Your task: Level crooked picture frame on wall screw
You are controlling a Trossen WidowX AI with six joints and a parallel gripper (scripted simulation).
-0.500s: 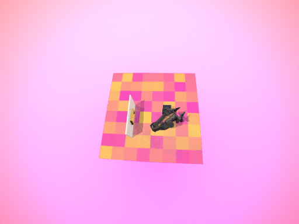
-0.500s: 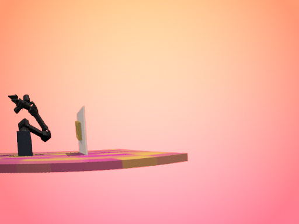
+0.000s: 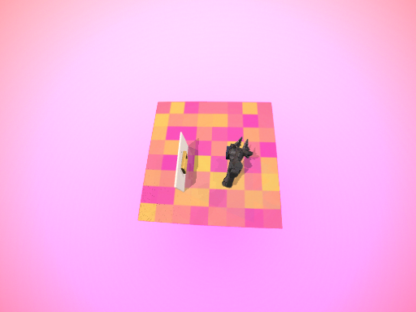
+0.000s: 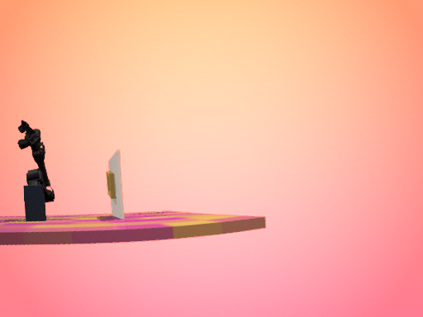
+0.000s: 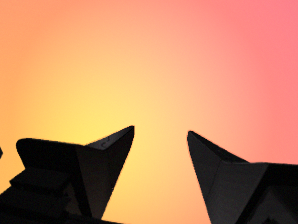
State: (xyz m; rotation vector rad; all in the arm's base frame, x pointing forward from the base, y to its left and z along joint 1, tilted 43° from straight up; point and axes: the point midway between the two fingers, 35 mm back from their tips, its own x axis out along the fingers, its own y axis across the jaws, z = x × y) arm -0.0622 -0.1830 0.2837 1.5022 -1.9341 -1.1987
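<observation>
The picture frame (image 3: 184,162) (image 4: 111,185) is a small yellow block-like shape on the robot-facing side of the white wall panel (image 3: 179,181) (image 4: 118,198). The top and exterior views show it nearly edge-on, so I cannot tell which side is higher. The screw and the notched strip cannot be made out. My gripper (image 3: 243,141) (image 4: 23,123) (image 5: 160,132) is open, with a gap between the two dark fingertips and nothing between them. It is raised high, well away from the frame and higher than the panel's top. The wrist view shows only the fingers and plain background, no frame.
The wall panel stands upright on the checkered table top (image 3: 211,216) (image 4: 206,231). The arm's dark base box (image 4: 35,204) stands on the table on the side that the frame faces, with a gap between it and the panel.
</observation>
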